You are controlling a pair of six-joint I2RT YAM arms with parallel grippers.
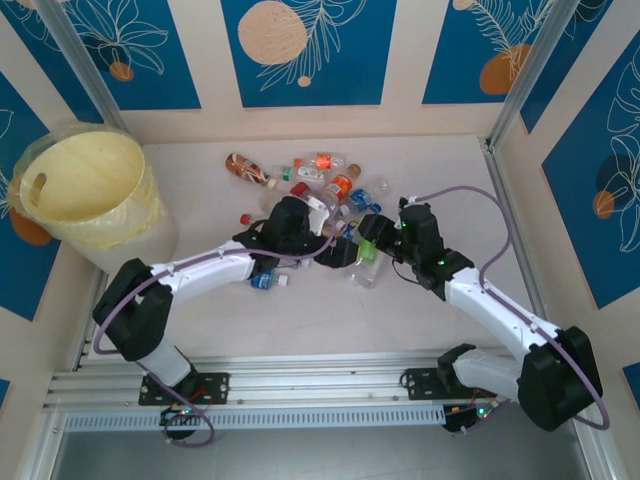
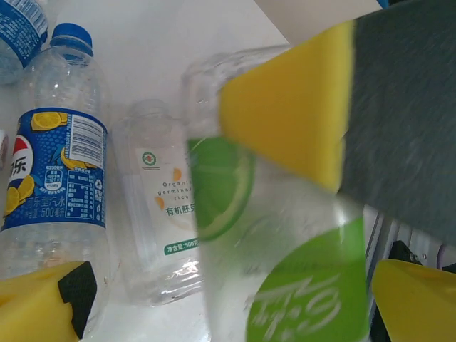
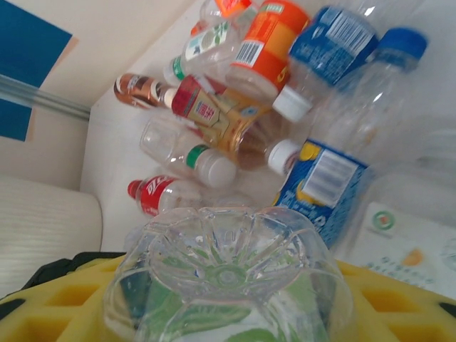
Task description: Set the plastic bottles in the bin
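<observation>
The large round pale-yellow plastic bin (image 1: 85, 185) stands at the far left corner of the white table (image 1: 300, 325), well apart from both my claws. The heap of small plastic bottles (image 1: 322, 185) lies on the table at the far middle. My two claws meet at the near edge of this heap.

My right claw (image 1: 372, 240) (image 3: 228, 310) holds a clear plastic bottle with a green label (image 1: 366, 268) (image 2: 299, 285) (image 3: 228, 263). Its yellow pads (image 3: 399, 303) sit against both sides, and the ribbed bottom of the bottle faces the wrist camera.

My left claw (image 1: 338, 248) (image 2: 228, 288) is wide. The same bottle passes between its fingers (image 2: 39, 306), and the left one is apart from it.

Just beside lie a clear bottle with a blue label and blue cap (image 2: 53, 178) and a smaller clear bottle with a white label (image 2: 160, 214).
</observation>
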